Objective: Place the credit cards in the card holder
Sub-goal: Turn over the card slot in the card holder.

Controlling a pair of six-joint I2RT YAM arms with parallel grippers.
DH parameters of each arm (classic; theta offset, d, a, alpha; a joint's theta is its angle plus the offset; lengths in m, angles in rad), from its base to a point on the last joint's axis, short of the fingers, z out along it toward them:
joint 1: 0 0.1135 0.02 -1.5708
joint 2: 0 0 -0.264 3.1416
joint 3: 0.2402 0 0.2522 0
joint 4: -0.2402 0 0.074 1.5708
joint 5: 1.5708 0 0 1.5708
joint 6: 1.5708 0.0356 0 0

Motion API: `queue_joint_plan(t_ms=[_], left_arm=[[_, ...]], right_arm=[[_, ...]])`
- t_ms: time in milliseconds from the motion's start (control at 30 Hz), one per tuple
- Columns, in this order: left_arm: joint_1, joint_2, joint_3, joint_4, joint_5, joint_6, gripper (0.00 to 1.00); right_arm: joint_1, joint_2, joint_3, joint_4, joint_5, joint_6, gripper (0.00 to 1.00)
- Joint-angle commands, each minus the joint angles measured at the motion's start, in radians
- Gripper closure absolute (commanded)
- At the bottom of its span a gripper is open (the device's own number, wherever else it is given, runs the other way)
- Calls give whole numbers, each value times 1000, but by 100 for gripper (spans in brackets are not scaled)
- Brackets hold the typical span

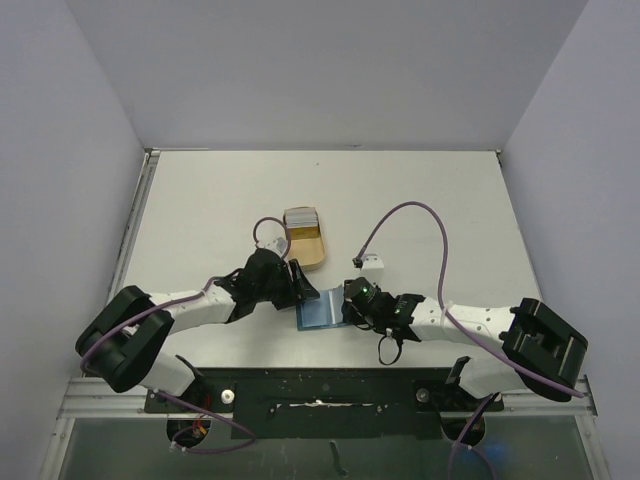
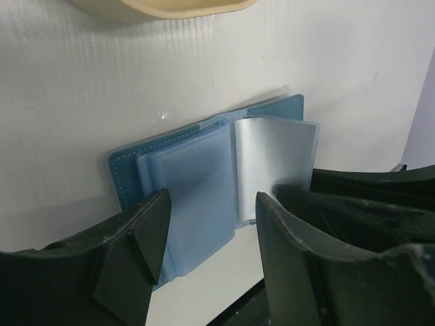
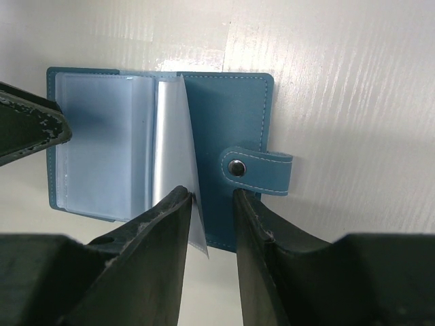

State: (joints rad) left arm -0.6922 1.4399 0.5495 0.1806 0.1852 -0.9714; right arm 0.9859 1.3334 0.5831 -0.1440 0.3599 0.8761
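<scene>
On the table (image 1: 420, 200), the teal card holder (image 1: 322, 310) lies open.

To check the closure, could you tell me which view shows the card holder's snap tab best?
The right wrist view: the snap tab shows whole and close up. The top external view gives the card holder only as a small blue patch; the left wrist view shows its clear sleeves, no tab.

My card holder (image 1: 322, 312) lies open on the desk (image 1: 420, 200), near and central, teal cover down, its snap tab (image 3: 262, 173) unfastened and flat. The clear sleeves (image 3: 102, 149) lie on one half, and one stands up at the spine. The cards (image 1: 301, 217), a grey-white stack, sit at the far end of the tray (image 1: 312, 255) just beyond.
</scene>
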Motion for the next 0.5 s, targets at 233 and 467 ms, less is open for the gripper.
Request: queue_joint_plan(t_ms=[233, 467], left_arm=[[-9, 23, 25, -1, -43, -1, 49], [-12, 2, 12, 5, -58, -2, 49]], right_arm=[[13, -2, 27, 32, 50, 14, 68], [15, -3, 27, 34, 51, 15, 68]])
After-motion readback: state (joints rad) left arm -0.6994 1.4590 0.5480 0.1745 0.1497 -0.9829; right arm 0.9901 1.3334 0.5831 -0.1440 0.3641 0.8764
